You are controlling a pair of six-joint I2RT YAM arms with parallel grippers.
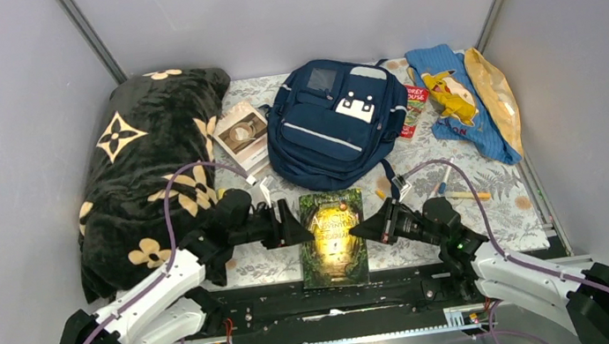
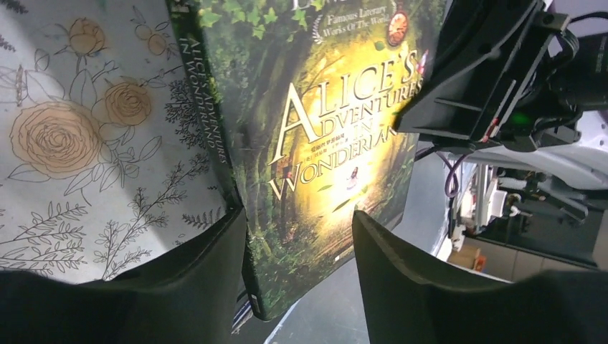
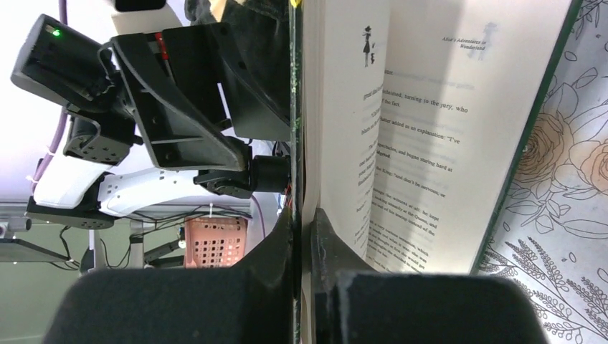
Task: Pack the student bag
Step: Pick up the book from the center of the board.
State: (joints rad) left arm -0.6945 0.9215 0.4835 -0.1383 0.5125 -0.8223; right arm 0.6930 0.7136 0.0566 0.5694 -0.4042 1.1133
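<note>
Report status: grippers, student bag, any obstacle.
Right gripper shut on book. Left gripper open around its spine edge. Student bag lies beyond book, no opening visible.

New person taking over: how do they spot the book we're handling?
Find the navy backpack at the back of the flowered table; the book lies just in front of it, at the table's near edge. Unlike the pale booklet left of the backpack, its cover is dark green forest glowing gold at the centre.
</note>
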